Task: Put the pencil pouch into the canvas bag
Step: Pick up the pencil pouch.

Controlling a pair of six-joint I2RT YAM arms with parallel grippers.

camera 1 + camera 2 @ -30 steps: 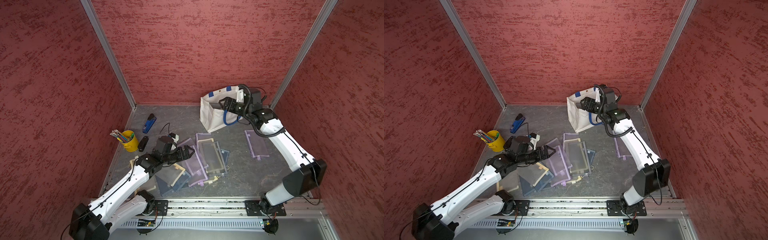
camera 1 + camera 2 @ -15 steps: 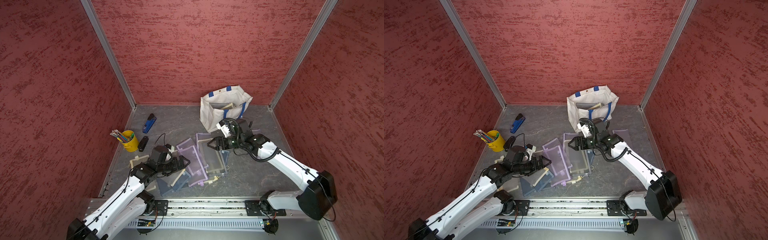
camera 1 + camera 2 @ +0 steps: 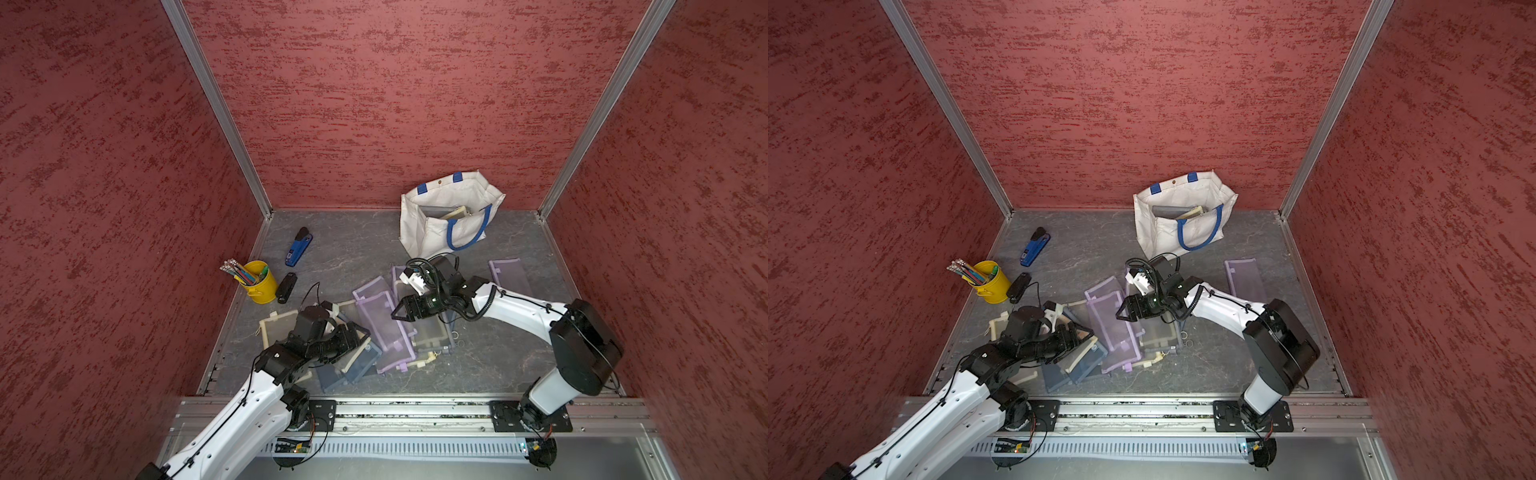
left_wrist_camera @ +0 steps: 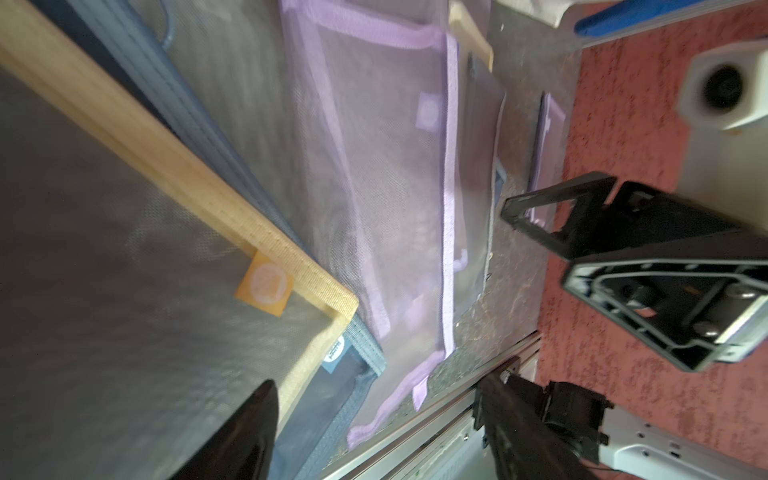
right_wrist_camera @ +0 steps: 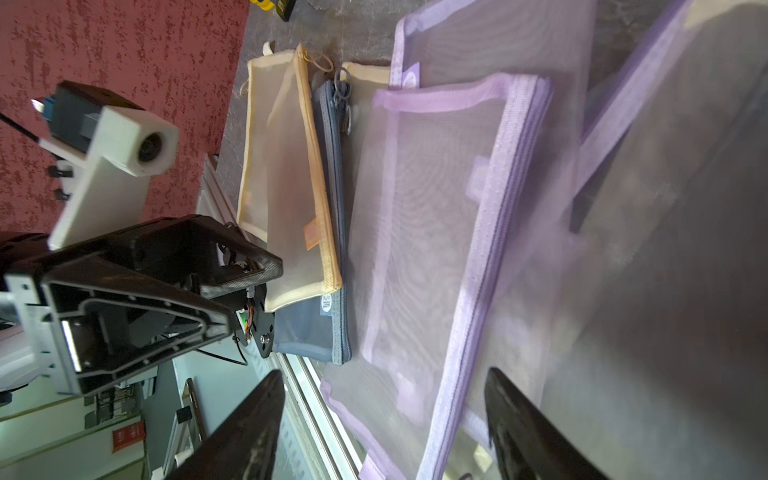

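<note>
"Many pencil pouches (image 3: pixel 388 328) lie in a heap on the floor (image 3: pixel 353 249), close to the canvas bag (image 3: pixel 432 232) at the back."

"And the left gripper (image 3: pixel 362 333)?"

"Its jaws stand wide over a yellow-edged pouch (image 4: pixel 124 291), holding nothing."

"The right gripper (image 3: pixel 397 314)?"

"Wide too, empty, just above a purple pouch (image 5: pixel 424 232)."

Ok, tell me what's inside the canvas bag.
In both top views the canvas bag holds a grey pouch and a cream-edged pouch, leaning near its mouth. Anything deeper is hidden by the bag's front wall.
</note>
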